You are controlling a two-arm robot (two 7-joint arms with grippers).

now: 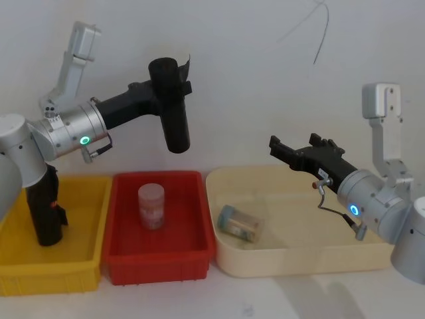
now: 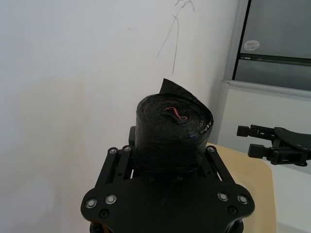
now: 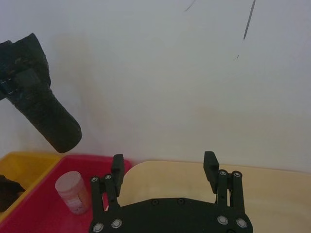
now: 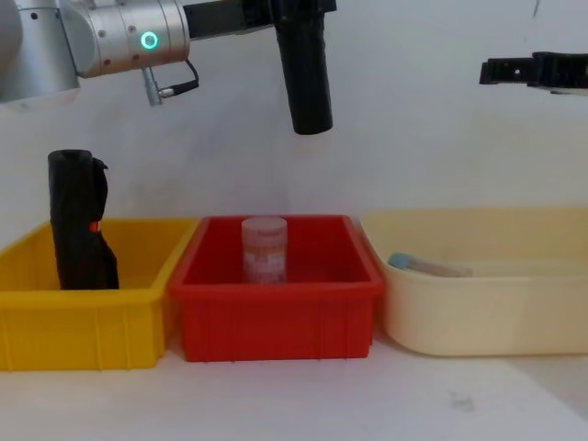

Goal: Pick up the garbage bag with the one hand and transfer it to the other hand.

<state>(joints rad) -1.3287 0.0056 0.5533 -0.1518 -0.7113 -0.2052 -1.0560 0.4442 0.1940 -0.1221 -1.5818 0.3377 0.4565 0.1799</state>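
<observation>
Black and tightly rolled, the garbage bag (image 1: 174,109) is hanging in the air, with the left gripper (image 1: 174,86) clamping it near its upper end and its lower end pointing down, seemingly over the back edge of the red bin (image 1: 199,249), though depth is hard to judge. The right gripper (image 3: 163,159) is hovering well apart from it above the cream tray (image 1: 299,262), its fingers spreading wide around nothing. A jar (image 1: 151,206) is standing upright in the red bin, and a second black roll (image 1: 45,206) is standing towards the left side of the yellow bin (image 1: 86,266).
</observation>
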